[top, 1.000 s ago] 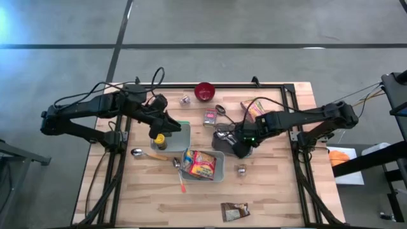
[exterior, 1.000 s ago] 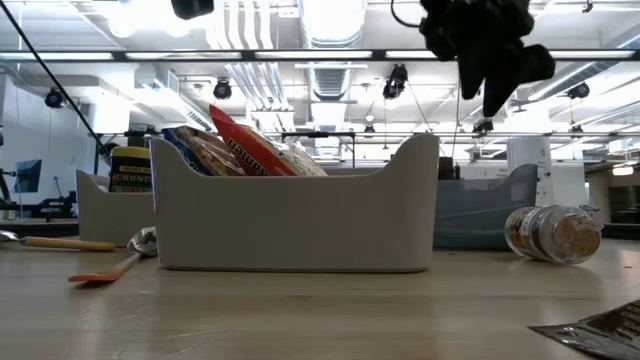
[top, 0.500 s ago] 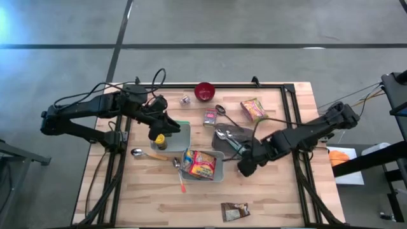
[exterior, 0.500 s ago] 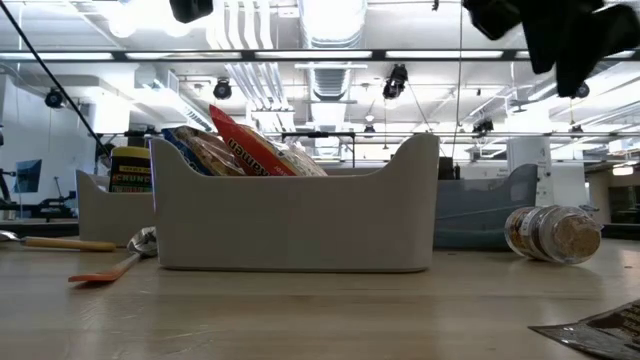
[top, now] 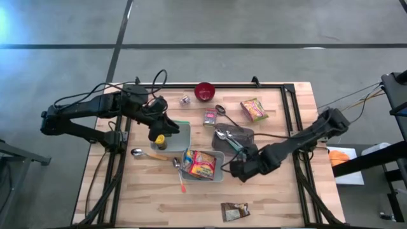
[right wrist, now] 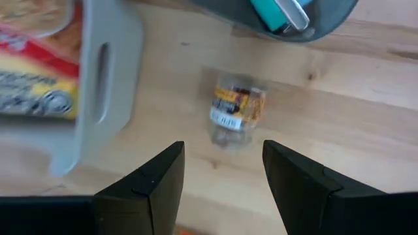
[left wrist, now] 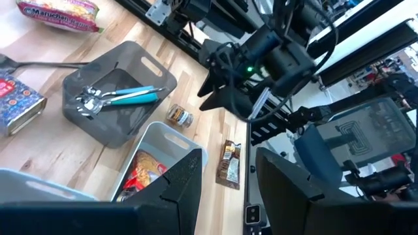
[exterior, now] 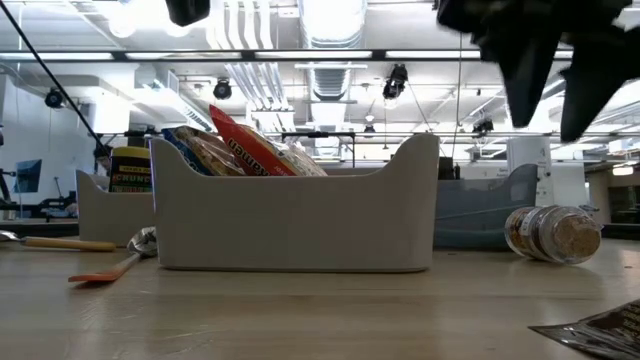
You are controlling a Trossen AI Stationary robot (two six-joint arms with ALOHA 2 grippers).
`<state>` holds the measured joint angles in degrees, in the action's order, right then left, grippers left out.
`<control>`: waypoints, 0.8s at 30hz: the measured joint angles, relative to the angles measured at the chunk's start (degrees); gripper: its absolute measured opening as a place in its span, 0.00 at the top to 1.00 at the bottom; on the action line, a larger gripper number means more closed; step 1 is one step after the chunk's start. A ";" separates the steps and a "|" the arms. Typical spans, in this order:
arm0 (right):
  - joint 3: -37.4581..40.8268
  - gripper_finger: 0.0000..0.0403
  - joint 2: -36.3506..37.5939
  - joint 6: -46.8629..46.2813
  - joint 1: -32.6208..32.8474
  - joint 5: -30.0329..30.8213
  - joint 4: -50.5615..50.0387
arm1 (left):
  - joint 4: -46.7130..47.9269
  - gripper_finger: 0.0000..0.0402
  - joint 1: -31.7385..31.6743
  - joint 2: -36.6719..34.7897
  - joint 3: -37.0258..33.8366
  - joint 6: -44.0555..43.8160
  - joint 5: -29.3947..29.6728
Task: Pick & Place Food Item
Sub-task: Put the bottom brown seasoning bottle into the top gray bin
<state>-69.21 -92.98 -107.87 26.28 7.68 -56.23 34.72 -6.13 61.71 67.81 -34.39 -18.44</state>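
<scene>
From above, the right gripper [top: 238, 169] hangs over the wooden table [top: 280, 197] just right of the white bin [top: 218, 166] that holds a noodle packet [top: 200, 163]. The left gripper [top: 160, 126] waits over the far-left bin [top: 182, 133], beside a yellow-lidded jar [top: 160, 141].

At table height, the small jar [exterior: 552, 234] lies on its side right of the white bin [exterior: 300, 225], with the right gripper [exterior: 550, 85] above it, fingers spread and holding nothing.

The left wrist view shows its fingers [left wrist: 179, 183] apart and empty, a grey tray [left wrist: 124, 101] of cutlery farther off.

The right wrist view looks down on the small jar [right wrist: 236, 108] lying between its parted fingers [right wrist: 160, 173], untouched.
</scene>
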 joint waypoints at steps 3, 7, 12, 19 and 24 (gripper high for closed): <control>0.02 0.50 -2.79 0.02 -0.03 0.01 0.77 | 0.87 0.64 0.00 0.00 0.00 0.11 0.00; 0.02 0.50 -5.23 0.30 -0.13 0.02 2.45 | 1.45 0.64 0.00 0.00 0.00 0.11 0.00; 1.19 0.50 -6.50 -0.02 -0.26 0.37 2.68 | 1.64 0.64 0.00 0.00 0.00 0.11 0.00; 5.07 0.50 -5.93 -3.19 -0.45 0.39 5.07 | 2.72 0.64 0.00 0.00 0.00 0.09 -0.02; 8.66 0.50 -5.65 -4.18 -0.46 0.04 15.76 | 2.91 0.64 0.00 0.00 0.00 0.09 -0.02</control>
<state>-60.55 -98.63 -112.05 25.82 7.72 -40.47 37.63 -6.13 61.71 67.81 -34.30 -18.46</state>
